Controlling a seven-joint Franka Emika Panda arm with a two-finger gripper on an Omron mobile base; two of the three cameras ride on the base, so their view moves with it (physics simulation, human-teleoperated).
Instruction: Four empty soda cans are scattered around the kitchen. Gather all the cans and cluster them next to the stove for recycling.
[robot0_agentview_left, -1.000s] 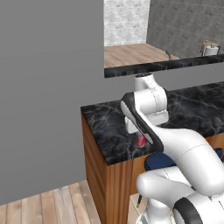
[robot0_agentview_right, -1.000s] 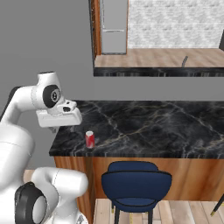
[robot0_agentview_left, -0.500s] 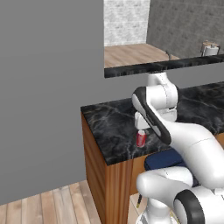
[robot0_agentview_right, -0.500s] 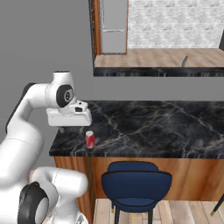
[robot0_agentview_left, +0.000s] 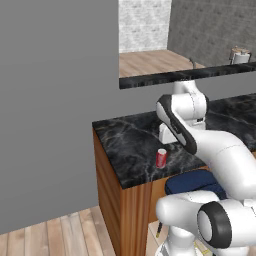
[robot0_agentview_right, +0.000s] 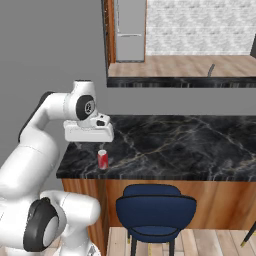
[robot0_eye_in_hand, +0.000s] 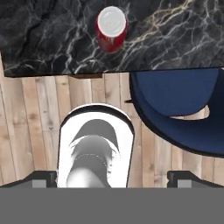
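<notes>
While gripper (robot0_eye_in_hand: 112, 177) gapes, soda can (robot0_eye_in_hand: 111, 29) upright on counter (robot0_eye_in_hand: 43, 39)

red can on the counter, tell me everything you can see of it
The red can is a small cylinder with a silver top, metal by its look. It stands upright on the black marbled counter, close to the front edge near the left corner, above and left of the blue stool. Nothing else touches it. The open claw hangs above and in front of it.

Wall: a flat grey wall (robot0_agentview_left: 50, 100) is seen at the left.
Counter: a black marbled counter top (robot0_agentview_right: 190, 145) is carried on brown wood cabinets (robot0_agentview_left: 112, 200).
Seat: a dark blue rounded stool (robot0_agentview_right: 156, 212) is tucked beside the counter.
Floor: pale wood planks (robot0_eye_in_hand: 30, 122) are laid.
Far wall: white brick (robot0_agentview_right: 200, 25) is visible.
</notes>
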